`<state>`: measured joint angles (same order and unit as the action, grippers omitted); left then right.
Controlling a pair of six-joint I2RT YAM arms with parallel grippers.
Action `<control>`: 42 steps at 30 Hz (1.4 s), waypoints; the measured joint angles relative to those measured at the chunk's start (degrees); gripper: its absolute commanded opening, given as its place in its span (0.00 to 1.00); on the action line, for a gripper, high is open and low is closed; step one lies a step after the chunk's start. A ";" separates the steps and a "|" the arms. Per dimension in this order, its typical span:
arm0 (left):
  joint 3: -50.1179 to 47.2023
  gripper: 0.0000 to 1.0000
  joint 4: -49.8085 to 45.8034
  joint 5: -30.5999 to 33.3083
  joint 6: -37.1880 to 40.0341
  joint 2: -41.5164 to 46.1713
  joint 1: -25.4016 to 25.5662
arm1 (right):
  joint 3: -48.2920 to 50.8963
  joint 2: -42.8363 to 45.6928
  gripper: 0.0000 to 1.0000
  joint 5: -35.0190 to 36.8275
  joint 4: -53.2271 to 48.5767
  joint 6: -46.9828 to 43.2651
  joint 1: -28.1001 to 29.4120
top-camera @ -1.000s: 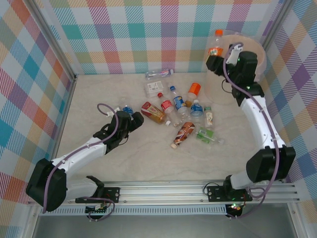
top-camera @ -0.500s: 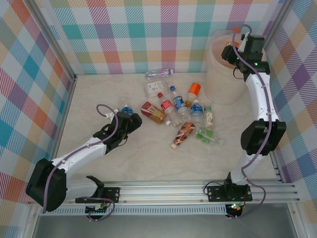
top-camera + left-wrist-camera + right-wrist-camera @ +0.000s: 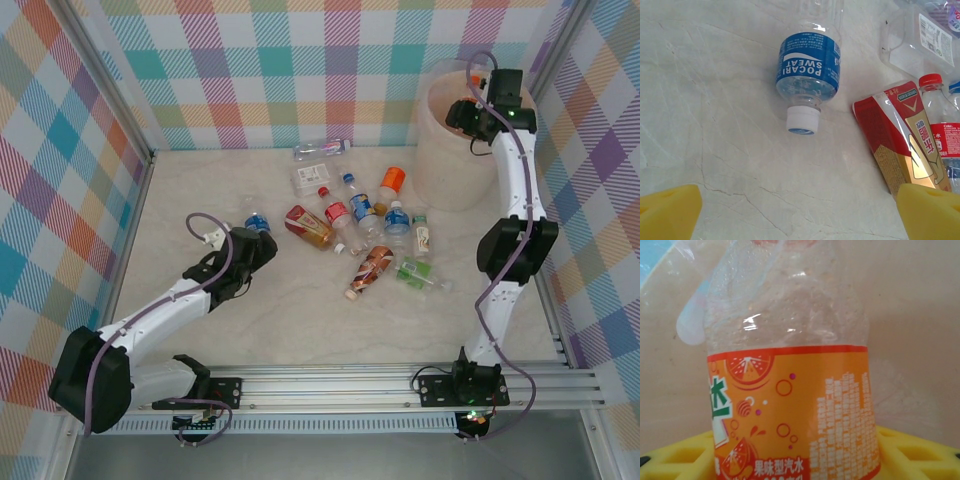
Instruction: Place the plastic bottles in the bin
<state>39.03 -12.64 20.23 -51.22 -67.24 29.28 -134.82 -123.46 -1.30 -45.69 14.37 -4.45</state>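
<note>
1. The right claw [image 3: 792, 462] hangs over the bin [image 3: 436, 175], a cream, round-walled tub. An orange-label bottle [image 3: 790, 405] stands between its yellow pads [image 3: 920, 455]. The frame edge cuts the pads off, so I cannot tell whether they pinch the bottle or merely flank it.
2. That bottle's top is cut off. Its shoulder is clear, dimpled plastic. The bin's pinkish film lining [image 3: 925, 315] behind it is blurred.
3. The label is orange with fruit-slice drawings. The bottom line reads 果味型汽水, and the block of white print is too fine to read.
4. The left claw [image 3: 799, 212] is well away from the bin, low over the worktop [image 3: 715, 125], which is pale and veined like marble. The claw is spread wide and holds nothing.
5. Just beyond the left claw lies a clear bottle with a blue label [image 3: 809, 65] reading POCARI SWEAT. Its white cap [image 3: 803, 121] faces the claw and its base is cut off.
6. On the bin side of it lies a squashed red-and-gold bottle [image 3: 900, 145] whose characters are unclear. There is also a red-capped bottle [image 3: 940, 125], partly cut off, and a flattened clear bottle [image 3: 920, 40] with unreadable print.
7. The remaining bottles [image 3: 362, 212] lie scattered between the left claw and the bin.
</note>
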 measured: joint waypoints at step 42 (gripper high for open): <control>15.37 1.00 -0.79 -10.58 10.84 -23.30 -8.72 | 21.05 26.82 1.00 -18.36 13.40 1.81 0.00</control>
<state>54.39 -13.43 9.65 -40.38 -90.54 20.56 -113.78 -96.64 -19.66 -32.29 16.19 -4.45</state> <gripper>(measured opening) 0.997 0.996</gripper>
